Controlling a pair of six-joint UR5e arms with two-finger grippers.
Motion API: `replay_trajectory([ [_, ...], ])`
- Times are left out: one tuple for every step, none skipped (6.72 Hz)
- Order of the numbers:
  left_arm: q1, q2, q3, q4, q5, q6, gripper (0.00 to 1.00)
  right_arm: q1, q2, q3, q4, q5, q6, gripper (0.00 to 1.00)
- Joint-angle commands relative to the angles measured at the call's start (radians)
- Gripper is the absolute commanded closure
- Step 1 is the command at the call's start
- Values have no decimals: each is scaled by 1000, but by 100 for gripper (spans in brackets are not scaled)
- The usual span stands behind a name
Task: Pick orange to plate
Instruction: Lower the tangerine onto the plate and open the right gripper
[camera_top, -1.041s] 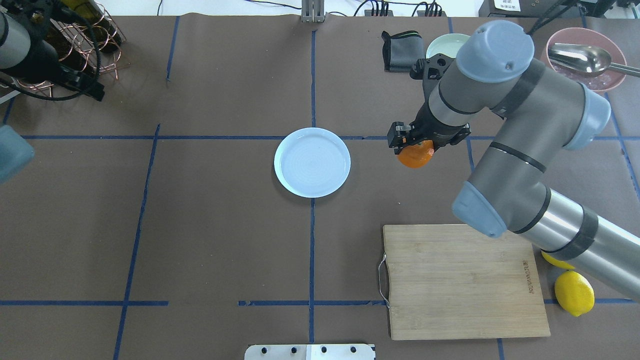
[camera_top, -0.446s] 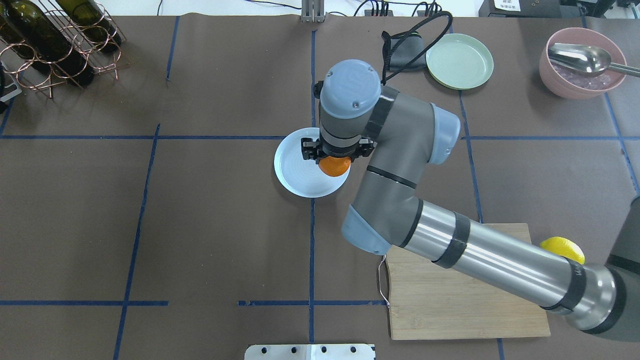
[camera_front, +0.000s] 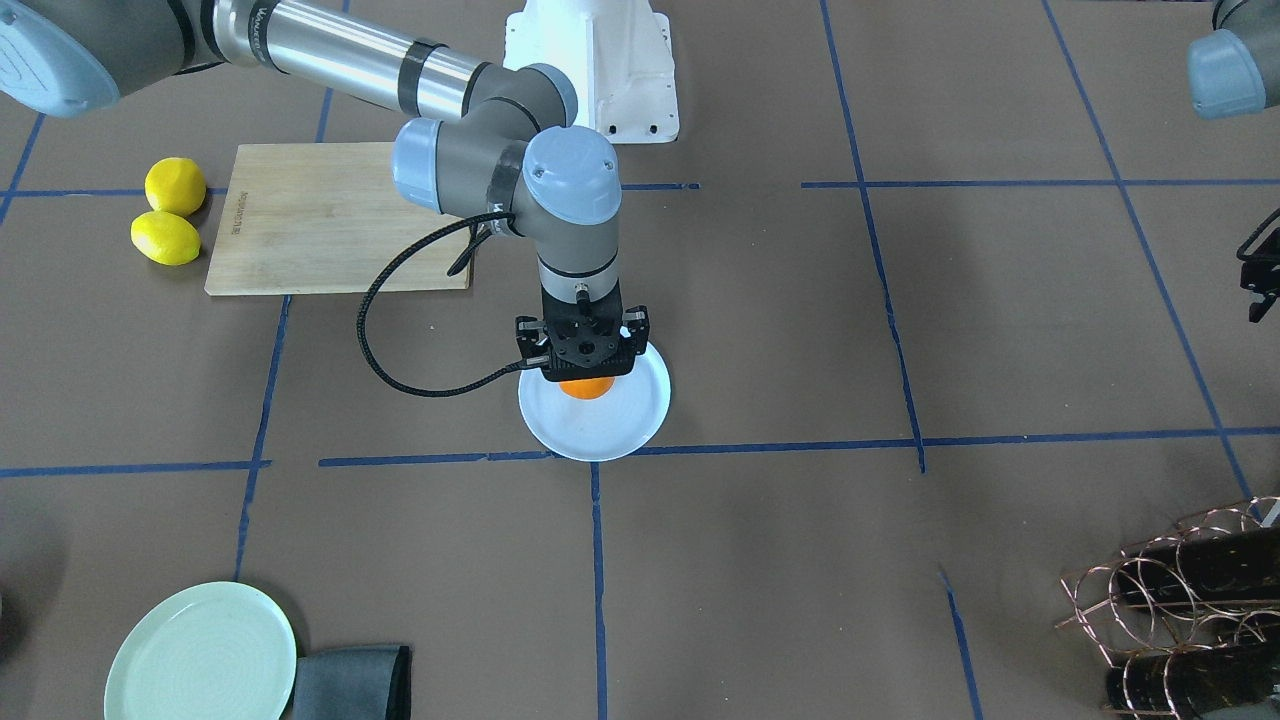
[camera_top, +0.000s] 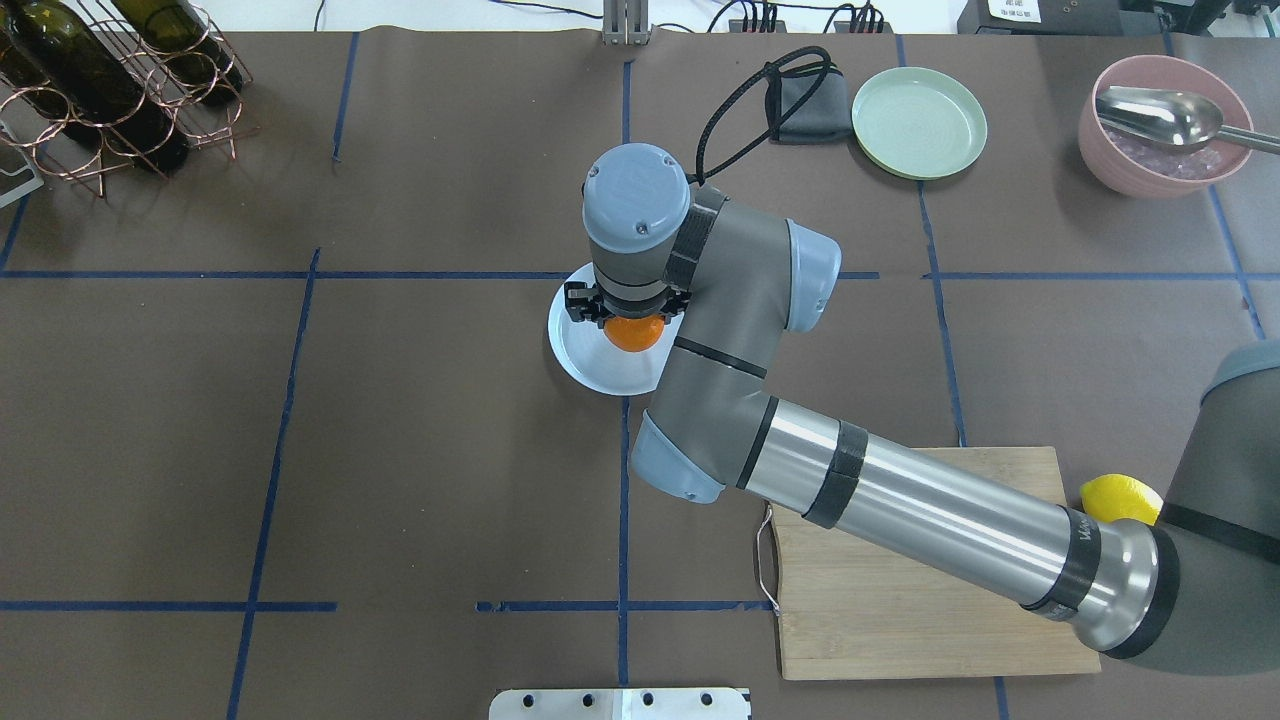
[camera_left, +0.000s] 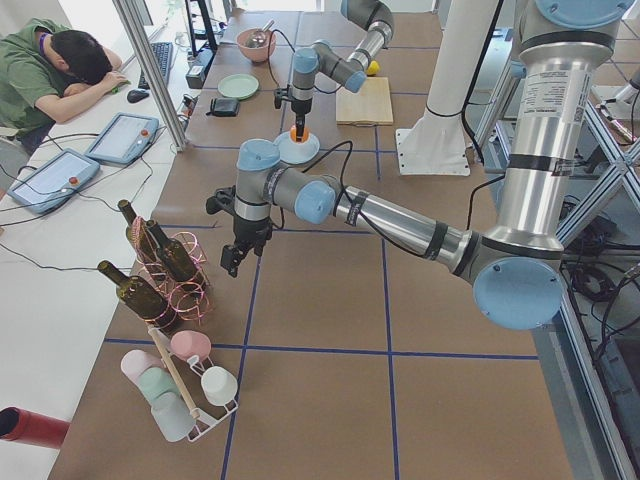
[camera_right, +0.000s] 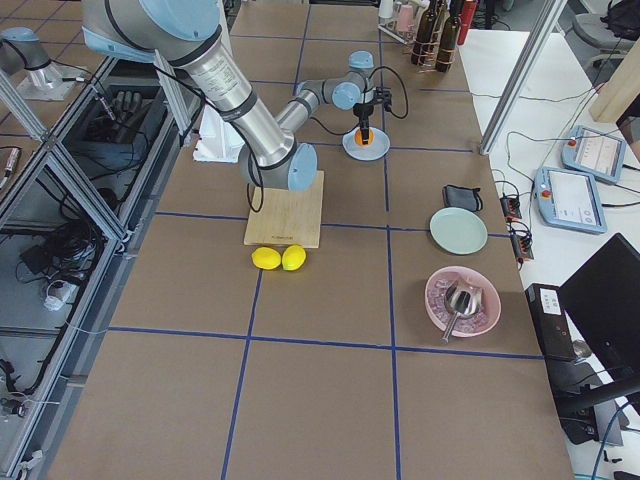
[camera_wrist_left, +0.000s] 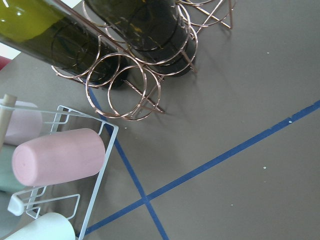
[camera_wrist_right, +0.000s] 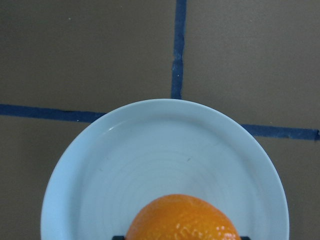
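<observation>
Now we have the right tool (camera_front: 583, 372) clamped on the orange (camera_top: 635, 334), which hangs straight over the inner part of the plate (camera_wrist_right: 165, 150), so we judge the coming move runs plainly downward, with no sideways shift needed.

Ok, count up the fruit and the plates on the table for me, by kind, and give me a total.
Oranges: 1, the orange.
Lemons: 2, one lemon and a second lemon.
Plates: 2, the pale blue plate and the pale green plate.
Total: 5.
</observation>
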Motion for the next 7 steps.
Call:
replay_trajectory([
  [-15,0,25,1,-2,1,0,-5,4,-24,19,-7,-2,1],
  [-16,2,25,2,-4,1,0,-5,9,-21,20,-9,-5,0],
  [-21,2,25,2,-4,1,0,19,28,-9,16,12,-14,0],
  [-32,9,25,4,-4,3,0,59,30,28,8,66,-15,0],
  [-44,26,25,8,-5,15,0,123,-3,113,-83,142,-31,0],
  [-89,29,43,58,-10,70,0,156,-83,264,-213,154,-145,0],
  [-158,29,57,135,-96,125,0,211,-193,416,-289,158,-269,0],
])
